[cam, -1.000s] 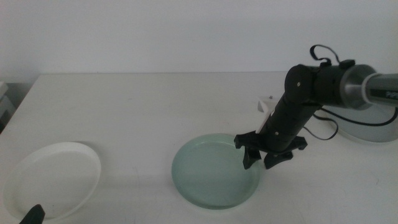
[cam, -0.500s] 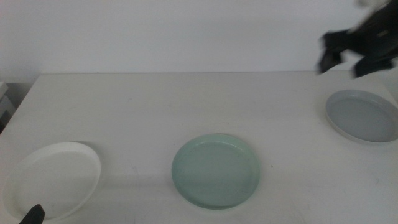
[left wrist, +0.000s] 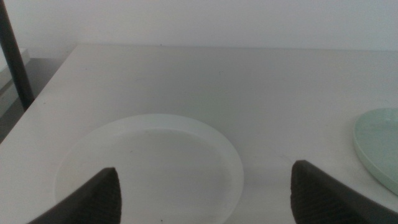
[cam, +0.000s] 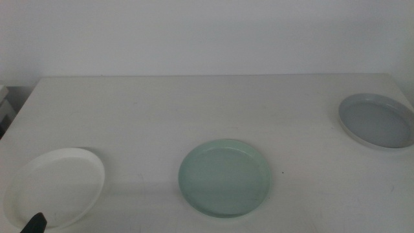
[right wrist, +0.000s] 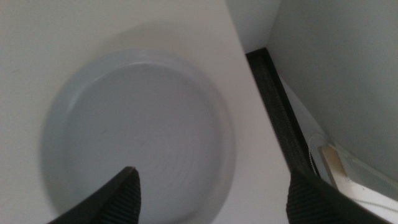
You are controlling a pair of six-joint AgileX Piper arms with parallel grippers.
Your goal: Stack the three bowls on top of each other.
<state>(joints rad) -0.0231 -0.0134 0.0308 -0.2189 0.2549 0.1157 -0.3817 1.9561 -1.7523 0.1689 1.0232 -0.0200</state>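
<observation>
**White table, 3 separate bowls, both grippers spread and empty**

White table (cam: 194,110) carrying 3 shallow round bowls, none stacked, all lying flat and well apart from one another. In the middle view, the mint-green bowl (cam: 225,177) sits near the table's centre, toward the near edge. The white bowl (cam: 54,186) lies at the near left corner, and the grey bowl (cam: 376,121) lies at the far right, close to the table's right edge.

Left gripper (left wrist: 205,193): only a dark tip of it shows at the bottom edge of the middle view, just over the white bowl's near rim. In the left wrist view its 2 jaws are spread wide with nothing between them; they hang above the near part of the white bowl (left wrist: 149,162), and the rim of the mint-green bowl (left wrist: 379,149) appears at the side.

Right gripper (right wrist: 214,196): out of the middle view. In the right wrist view its 2 jaws are likewise spread wide and hold nothing. It looks down on the grey bowl (right wrist: 137,130), 1 jaw over the bowl's interior and the other past the table's edge, beside a dark strip (right wrist: 280,106) that runs along that edge.
</observation>
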